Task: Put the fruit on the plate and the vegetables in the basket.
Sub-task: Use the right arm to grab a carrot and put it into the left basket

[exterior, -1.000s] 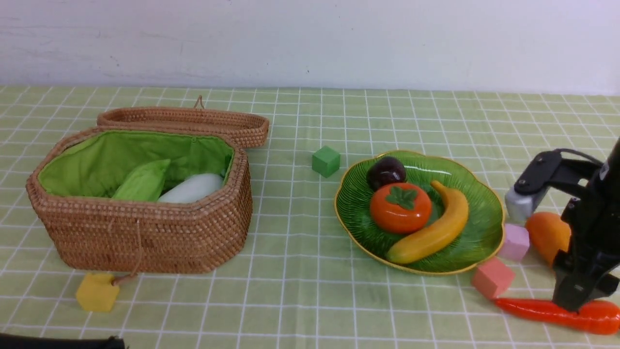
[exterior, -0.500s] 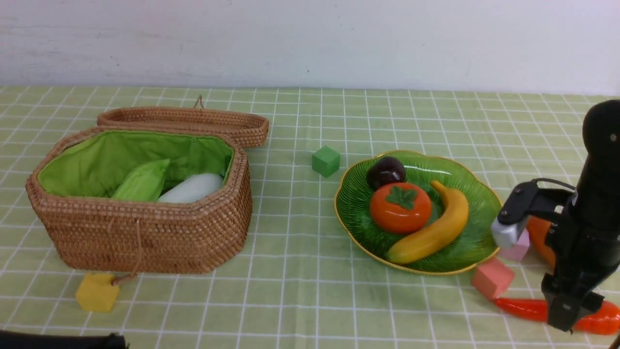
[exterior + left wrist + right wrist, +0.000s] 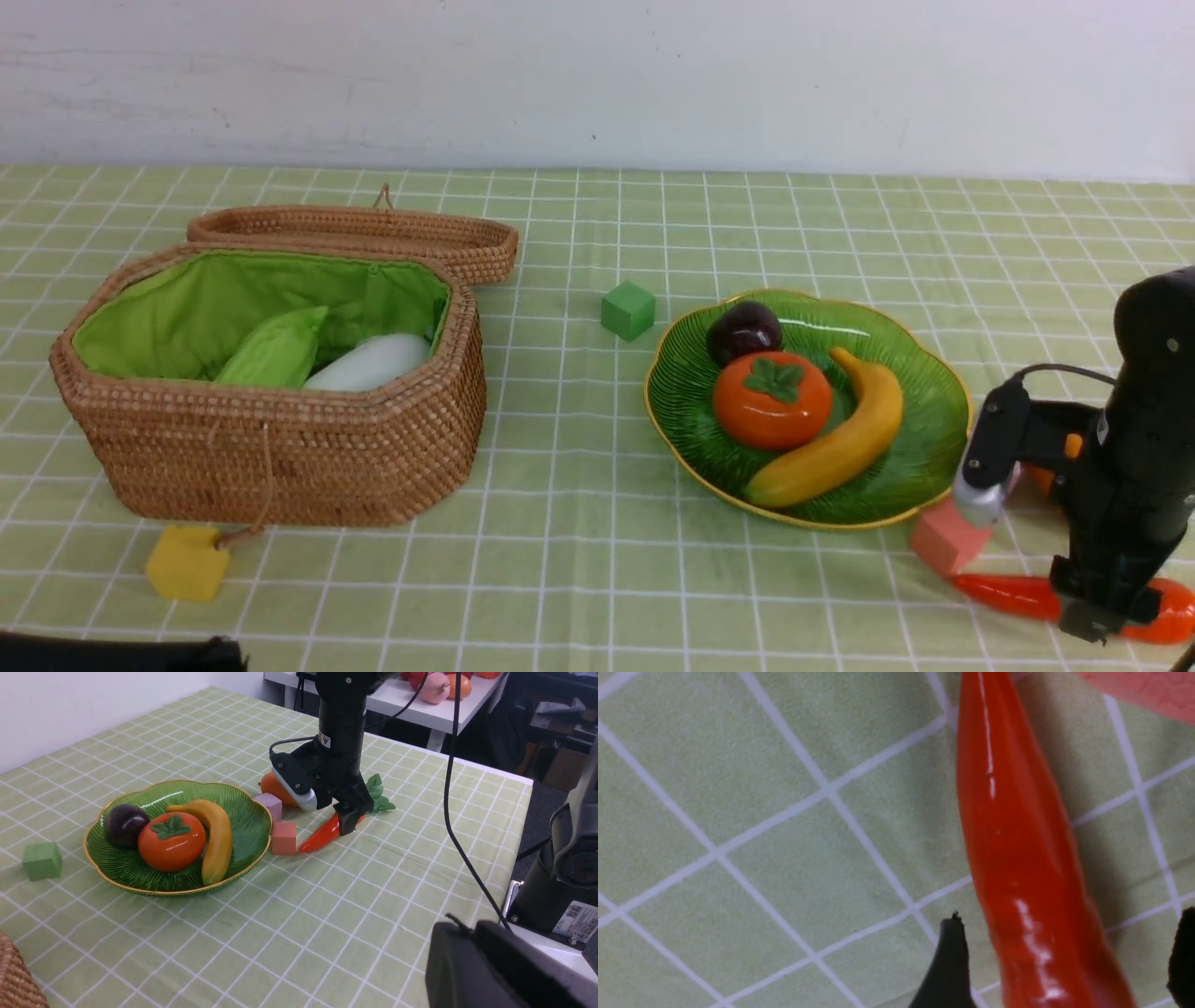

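1. My right tool [image 3: 1064, 956] stands wide open astride the red pepper [image 3: 1004, 594], gripping nothing; my left tool is shut, idle.
2. I should close squarely on the red pepper's thick middle, which lies on the desk [image 3: 579, 579] beside the pink cube [image 3: 945, 539].
3. Beyond the cube sits the plate [image 3: 934, 439]; the basket [image 3: 280, 457] is farther off.
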Motion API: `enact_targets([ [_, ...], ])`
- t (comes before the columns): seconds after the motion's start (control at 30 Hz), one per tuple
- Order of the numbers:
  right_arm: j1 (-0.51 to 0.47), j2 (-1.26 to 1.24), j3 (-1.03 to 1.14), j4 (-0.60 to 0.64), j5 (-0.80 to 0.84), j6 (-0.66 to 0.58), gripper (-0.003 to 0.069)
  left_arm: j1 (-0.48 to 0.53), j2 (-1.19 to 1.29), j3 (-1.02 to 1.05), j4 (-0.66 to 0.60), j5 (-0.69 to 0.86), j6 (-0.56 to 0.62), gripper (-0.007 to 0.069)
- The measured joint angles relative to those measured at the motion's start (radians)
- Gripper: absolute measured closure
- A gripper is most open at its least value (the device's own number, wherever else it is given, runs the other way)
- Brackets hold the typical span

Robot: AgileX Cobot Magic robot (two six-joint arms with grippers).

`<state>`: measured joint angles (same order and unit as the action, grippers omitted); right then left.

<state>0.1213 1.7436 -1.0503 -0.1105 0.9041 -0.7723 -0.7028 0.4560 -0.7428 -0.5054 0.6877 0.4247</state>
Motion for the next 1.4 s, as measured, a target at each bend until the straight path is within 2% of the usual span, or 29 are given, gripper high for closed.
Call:
enact_targets([
  [0.3, 0.0, 0.072, 0.0, 0.021, 0.038, 0.0, 0.0204, 0.0, 0.0, 0.0, 0.0, -0.002, 0.0, 0.0585],
  [0.47, 0.0, 0.081, -0.008, 0.014, 0.039, 0.0, 0.0328, 0.0, 0.0, 0.0, 0.0, -0.012, 0.0, 0.0585],
  [0.87, 0.0, 0.054, 0.001, 0.062, 0.198, -0.001, 0.0331, 0.0, 0.0, 0.0, 0.0, -0.023, 0.0, 0.0583],
  [1.13, 0.041, -0.19, 0.001, 0.267, 0.292, 0.001, 0.0331, 0.0, 0.0, 0.0, 0.009, -0.033, 0.003, 0.0583],
  [1.3, 0.122, -0.307, -0.025, 0.361, 0.29, 0.108, 0.0331, 0.0, 0.0, 0.0, 0.048, -0.077, 0.002, 0.0583],
  [1.4, 0.224, -0.332, -0.111, 0.41, 0.225, 0.234, 0.0331, 0.0, 0.0, 0.0, 0.169, -0.141, -0.012, 0.0582],
])
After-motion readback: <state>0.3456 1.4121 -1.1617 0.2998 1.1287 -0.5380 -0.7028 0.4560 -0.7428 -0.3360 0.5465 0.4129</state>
